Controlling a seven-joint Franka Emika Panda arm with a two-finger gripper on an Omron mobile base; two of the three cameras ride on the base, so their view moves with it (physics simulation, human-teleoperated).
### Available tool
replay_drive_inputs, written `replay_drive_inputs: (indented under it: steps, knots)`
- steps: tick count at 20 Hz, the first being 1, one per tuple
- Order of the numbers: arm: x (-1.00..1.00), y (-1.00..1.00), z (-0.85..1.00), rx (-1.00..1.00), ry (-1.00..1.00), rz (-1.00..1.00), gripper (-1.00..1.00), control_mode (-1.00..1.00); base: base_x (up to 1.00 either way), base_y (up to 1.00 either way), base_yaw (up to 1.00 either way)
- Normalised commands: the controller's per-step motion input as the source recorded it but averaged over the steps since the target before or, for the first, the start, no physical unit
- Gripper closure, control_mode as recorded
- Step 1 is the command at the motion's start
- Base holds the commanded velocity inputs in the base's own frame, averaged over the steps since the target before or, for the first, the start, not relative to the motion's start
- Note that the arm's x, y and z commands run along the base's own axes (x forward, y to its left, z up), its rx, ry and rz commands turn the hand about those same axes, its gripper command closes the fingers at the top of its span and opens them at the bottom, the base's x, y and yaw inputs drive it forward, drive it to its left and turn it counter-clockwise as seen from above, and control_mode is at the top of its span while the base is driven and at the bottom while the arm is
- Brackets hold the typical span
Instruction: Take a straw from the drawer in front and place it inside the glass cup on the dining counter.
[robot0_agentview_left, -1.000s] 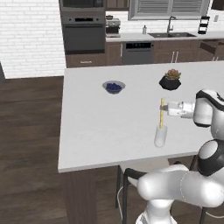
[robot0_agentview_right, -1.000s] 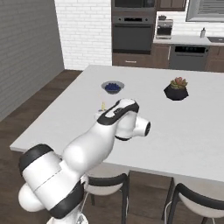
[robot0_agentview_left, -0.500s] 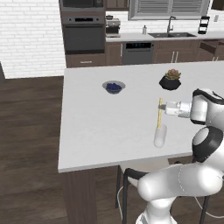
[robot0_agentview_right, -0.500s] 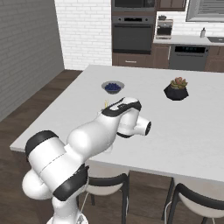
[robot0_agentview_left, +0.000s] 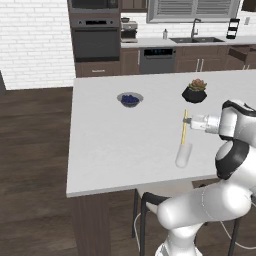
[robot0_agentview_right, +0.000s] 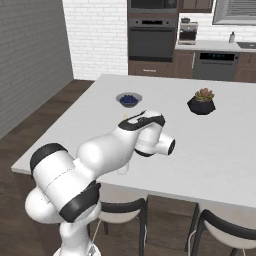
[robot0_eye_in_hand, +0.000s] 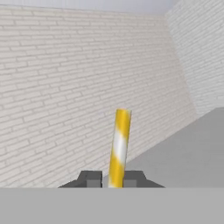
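The pale yellow straw (robot0_agentview_left: 184, 128) stands upright, pinched between the fingers of my gripper (robot0_agentview_left: 189, 121), which is shut on its upper part. Its lower end sits right at the mouth of the clear glass cup (robot0_agentview_left: 183, 155), which stands on the white dining counter (robot0_agentview_left: 110, 140) near its front edge. In the hand view the straw (robot0_eye_in_hand: 119, 148) rises between the two dark fingertips (robot0_eye_in_hand: 90, 179) of the gripper (robot0_eye_in_hand: 112, 180), against a brick wall. From the right base view my arm covers most of the glass cup (robot0_agentview_right: 123, 169); only the straw's tip (robot0_agentview_right: 125, 116) peeks out.
A grey bowl of blue berries (robot0_agentview_left: 130, 99) and a dark pot with a succulent (robot0_agentview_left: 194, 92) stand further back on the counter. Black stools (robot0_agentview_right: 220, 227) sit under the counter's front edge (robot0_agentview_right: 210, 200). The oven wall and sink counter (robot0_agentview_left: 195, 41) lie beyond.
The arm's elbow and forearm have swung and re-posed. The straw stays upright over the glass, perhaps a touch higher.
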Motion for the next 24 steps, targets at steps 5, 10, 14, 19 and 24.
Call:
replay_drive_inputs:
  steps: [5,10,14,19,24]
  knots:
    - [-0.43,0.00,0.00,0.00,-0.01,-0.05,1.00,-1.00,0.00,0.00,0.00]
    - [-0.04,0.14,0.00,0.00,-0.03,-0.08,1.00,-1.00,0.00,0.00,0.00]
    - [0.25,0.23,0.00,0.00,-0.04,-0.11,1.00,-1.00,0.00,0.00,0.00]
    - [0.17,0.22,0.02,0.00,-0.03,-0.11,1.00,-1.00,0.00,0.00,0.00]
    - [0.00,0.01,0.18,0.00,-0.07,-0.11,1.00,-1.00,0.00,0.00,0.00]
